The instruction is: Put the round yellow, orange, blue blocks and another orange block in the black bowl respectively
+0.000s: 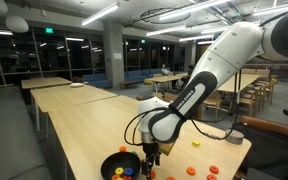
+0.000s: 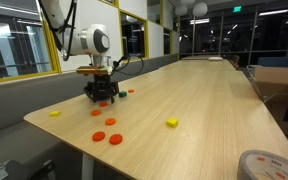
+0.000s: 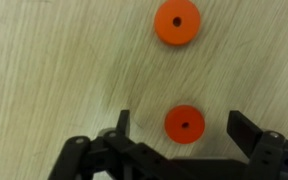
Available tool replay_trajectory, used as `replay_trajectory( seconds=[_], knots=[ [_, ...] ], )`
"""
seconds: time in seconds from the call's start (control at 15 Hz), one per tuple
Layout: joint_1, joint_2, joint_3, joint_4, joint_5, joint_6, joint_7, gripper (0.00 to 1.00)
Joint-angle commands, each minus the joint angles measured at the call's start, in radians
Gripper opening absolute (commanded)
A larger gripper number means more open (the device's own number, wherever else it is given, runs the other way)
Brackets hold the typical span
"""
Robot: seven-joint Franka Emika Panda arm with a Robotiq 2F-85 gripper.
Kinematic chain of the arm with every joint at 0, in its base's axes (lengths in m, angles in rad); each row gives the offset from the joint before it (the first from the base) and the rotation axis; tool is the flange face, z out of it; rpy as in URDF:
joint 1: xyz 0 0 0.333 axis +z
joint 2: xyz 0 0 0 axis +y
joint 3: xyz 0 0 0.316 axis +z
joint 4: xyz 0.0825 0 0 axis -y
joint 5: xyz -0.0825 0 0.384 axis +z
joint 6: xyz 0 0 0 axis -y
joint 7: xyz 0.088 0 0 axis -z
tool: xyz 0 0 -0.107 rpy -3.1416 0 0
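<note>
In the wrist view my gripper [image 3: 180, 121] is open, with its fingers on either side of a round orange block [image 3: 184, 124] that lies flat on the wooden table. A second round orange block [image 3: 177, 22] lies further ahead. In an exterior view the gripper [image 1: 152, 155] is low over the table just beside the black bowl [image 1: 108, 161], which holds several coloured blocks. In an exterior view the gripper [image 2: 102, 96] hangs near the table's side edge. I cannot make out the bowl there.
More orange discs lie loose on the table [image 1: 191, 170] [image 1: 213, 170] [image 2: 98, 134] [image 2: 114, 137]. A yellow cube [image 2: 172, 122] and a yellow piece [image 2: 54, 113] lie apart from them. A tape roll [image 2: 269, 165] sits at the near corner. The table edge is close to the bowl.
</note>
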Motion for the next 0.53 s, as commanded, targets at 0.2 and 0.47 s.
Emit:
replay_trajectory(
  seconds=[0.2,0.47],
  knots=[
    [0.009,0.006,-0.002,0.035,-0.003,-0.023,-0.006,1.00],
    [0.007,0.013,-0.002,0.036,-0.001,-0.018,-0.008,1.00]
  ],
)
